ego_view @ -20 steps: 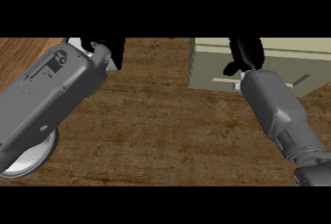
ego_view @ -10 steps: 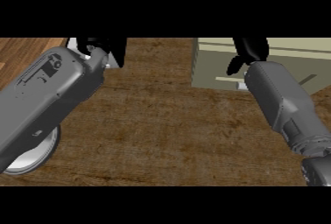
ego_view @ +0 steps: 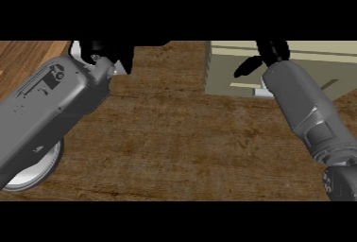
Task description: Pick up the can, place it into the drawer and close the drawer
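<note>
Both forearms over the counter (ego_view: 181, 142), hands at the view's upper edge.

Right hand (ego_view: 261, 59) sits over the drawer (ego_view: 230, 66), fingers cut off by the frame (spread or curled: cannot tell). Left hand (ego_view: 105, 52): likewise cannot tell. Can not visible. Plate (ego_view: 38, 172) shows under the left forearm.

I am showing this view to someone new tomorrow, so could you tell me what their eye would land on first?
Two grey forearms dominate, the bulkier one slanting across the left. The left hand and right hand are both cut off at the upper edge, the right one over the pale green drawer unit at upper right. A white plate peeks out under the left forearm at lower left.
</note>
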